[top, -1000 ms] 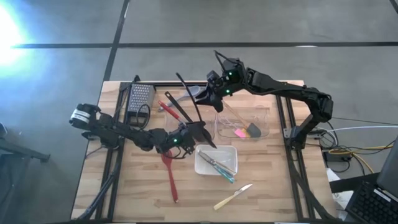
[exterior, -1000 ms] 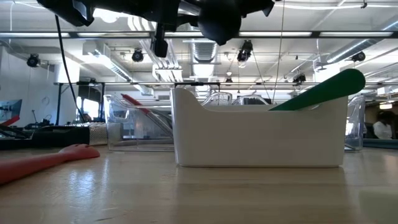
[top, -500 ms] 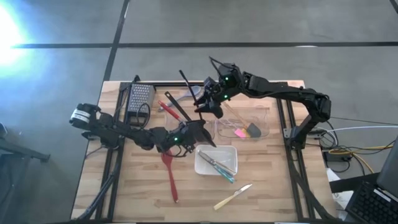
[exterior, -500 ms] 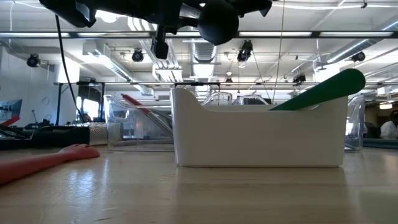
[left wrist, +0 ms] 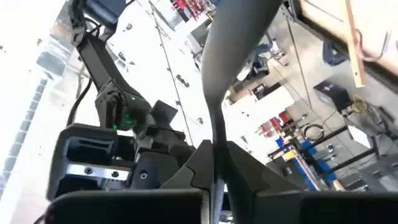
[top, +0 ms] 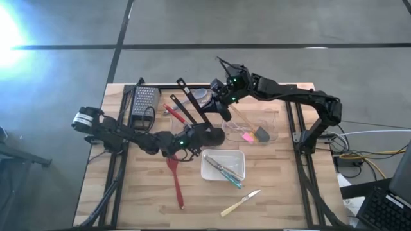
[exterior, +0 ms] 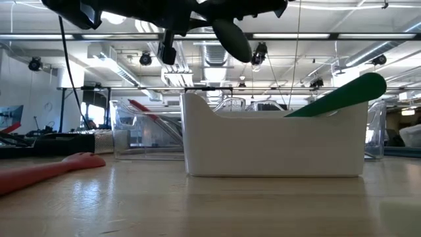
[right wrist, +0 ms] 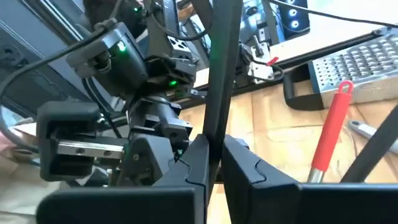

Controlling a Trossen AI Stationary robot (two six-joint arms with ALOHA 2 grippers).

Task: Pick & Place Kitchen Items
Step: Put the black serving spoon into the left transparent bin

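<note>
The left gripper (top: 198, 136) has its fingers pinched tight on a black ladle (top: 215, 135). The ladle's round scoop sits just past the fingertips, up in the air. The right gripper (top: 223, 110) is close by, a little behind the left one. Its fingers are squeezed narrow on a dark handle (right wrist: 221, 74). I cannot tell if that handle belongs to the same ladle.

Just under and in front of the left fingers is a white tray (top: 209, 168). It has a few thin grey and blue tools (top: 226, 170) lying in it. In the low view a green tip (exterior: 335, 95) pokes up over its edge.

Right beside the right fingers is a clear bin (top: 273, 122). A pink spatula (top: 246, 136) and a grey spatula (top: 262, 133) lie in it. Behind the left fingers stands a second clear bin (exterior: 148, 131) with a red spoon (top: 174, 110) leaning inside.

The table (top: 282, 192) is light wood. A red spatula (top: 176, 183) lies on it near the left fingers. A small knife (top: 241, 202) lies past the tray, well apart from both grippers. A metal grater (top: 144, 99) sits beside the left arm.

The room behind is big, with long lights and pipes on the ceiling.
</note>
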